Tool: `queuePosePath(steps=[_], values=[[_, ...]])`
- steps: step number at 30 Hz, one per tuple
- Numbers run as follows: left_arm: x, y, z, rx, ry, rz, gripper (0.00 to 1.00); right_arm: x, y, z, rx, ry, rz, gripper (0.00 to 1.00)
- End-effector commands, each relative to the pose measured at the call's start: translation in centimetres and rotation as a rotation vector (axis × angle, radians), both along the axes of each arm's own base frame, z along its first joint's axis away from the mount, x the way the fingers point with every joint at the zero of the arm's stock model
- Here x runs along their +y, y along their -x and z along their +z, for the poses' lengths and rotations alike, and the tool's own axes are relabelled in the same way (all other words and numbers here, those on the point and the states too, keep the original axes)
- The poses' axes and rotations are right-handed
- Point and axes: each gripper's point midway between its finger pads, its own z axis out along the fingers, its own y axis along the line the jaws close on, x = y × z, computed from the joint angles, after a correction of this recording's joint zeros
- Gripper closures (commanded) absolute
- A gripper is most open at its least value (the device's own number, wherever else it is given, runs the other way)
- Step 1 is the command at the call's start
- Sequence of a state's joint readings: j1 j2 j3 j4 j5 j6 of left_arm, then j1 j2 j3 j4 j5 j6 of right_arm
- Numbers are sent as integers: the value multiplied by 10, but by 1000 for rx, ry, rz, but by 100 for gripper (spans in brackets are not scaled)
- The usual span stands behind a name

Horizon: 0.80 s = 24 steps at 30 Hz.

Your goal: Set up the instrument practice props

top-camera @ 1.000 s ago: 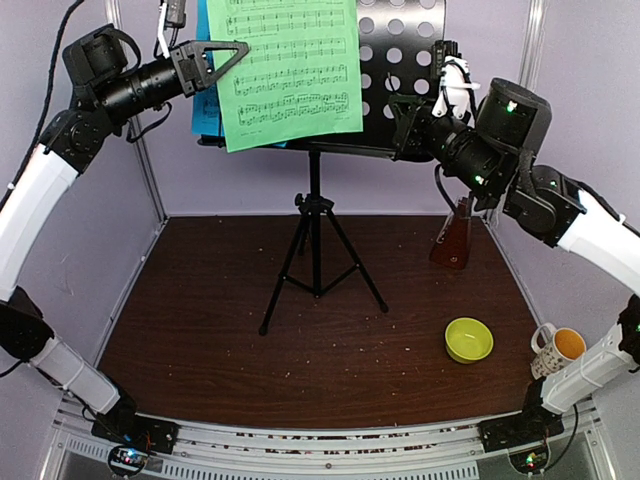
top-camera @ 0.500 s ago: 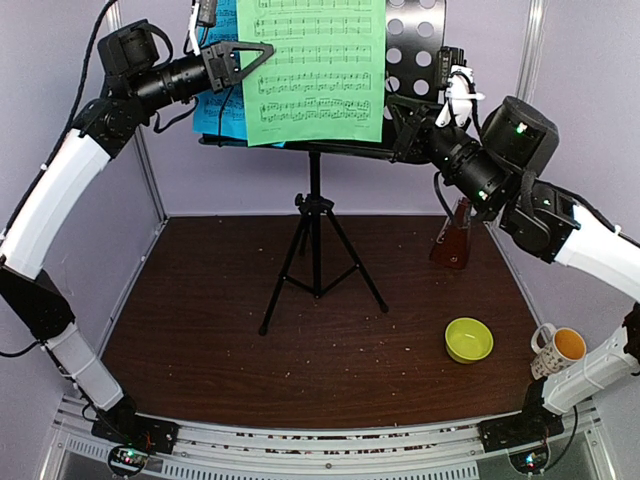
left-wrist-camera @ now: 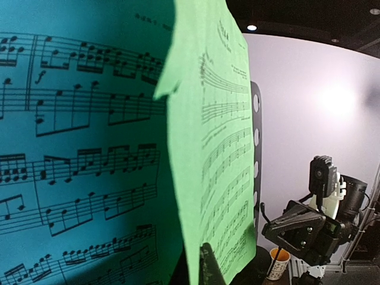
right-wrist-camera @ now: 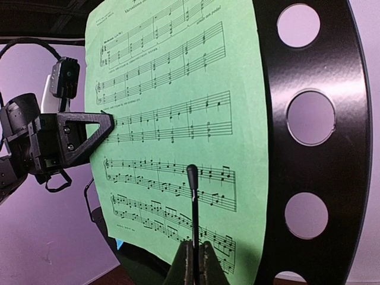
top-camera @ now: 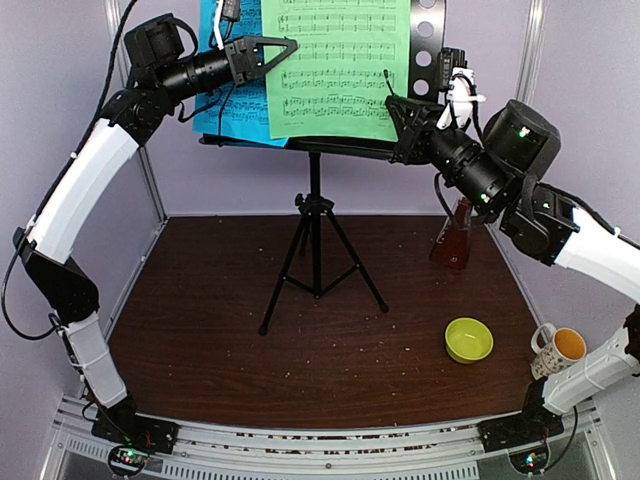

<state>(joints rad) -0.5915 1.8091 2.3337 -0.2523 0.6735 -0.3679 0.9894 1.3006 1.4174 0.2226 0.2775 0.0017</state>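
Observation:
The black tripod music stand [top-camera: 314,210] stands mid-floor, its perforated desk [top-camera: 428,45] at the top. A blue music sheet [top-camera: 238,105] rests on the desk's left side. My left gripper [top-camera: 286,48] is shut on the left edge of the green music sheet [top-camera: 340,70] and holds it out in front of the desk. In the left wrist view the green sheet [left-wrist-camera: 219,178] hangs edge-on before the blue sheet [left-wrist-camera: 77,148]. My right gripper [right-wrist-camera: 195,252] is shut on a thin black page-holder rod [right-wrist-camera: 193,202] in front of the green sheet [right-wrist-camera: 172,89]. The reddish-brown metronome [top-camera: 453,243] stands partly behind my right arm.
A yellow-green bowl [top-camera: 468,340] lies on the brown floor at the right. A spotted mug [top-camera: 556,348] stands by my right arm's lower link, on the floor panel's right edge. Pale walls close in the back and both sides.
My left gripper has carried the green sheet to the right across the desk, uncovering more of the blue sheet. My right gripper has barely moved.

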Motion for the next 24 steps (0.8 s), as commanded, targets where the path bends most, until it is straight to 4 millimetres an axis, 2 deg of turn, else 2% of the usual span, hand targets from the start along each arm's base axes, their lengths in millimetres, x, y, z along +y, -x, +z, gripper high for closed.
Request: queuePosePath(steps=[1,24], values=[[-7,11,13,-78,28,-46,100,-12,14,24,-74,-50,25,100],[-47,12,0,-147,10,-93,99,-11,15,24,-80,-51,33,100]])
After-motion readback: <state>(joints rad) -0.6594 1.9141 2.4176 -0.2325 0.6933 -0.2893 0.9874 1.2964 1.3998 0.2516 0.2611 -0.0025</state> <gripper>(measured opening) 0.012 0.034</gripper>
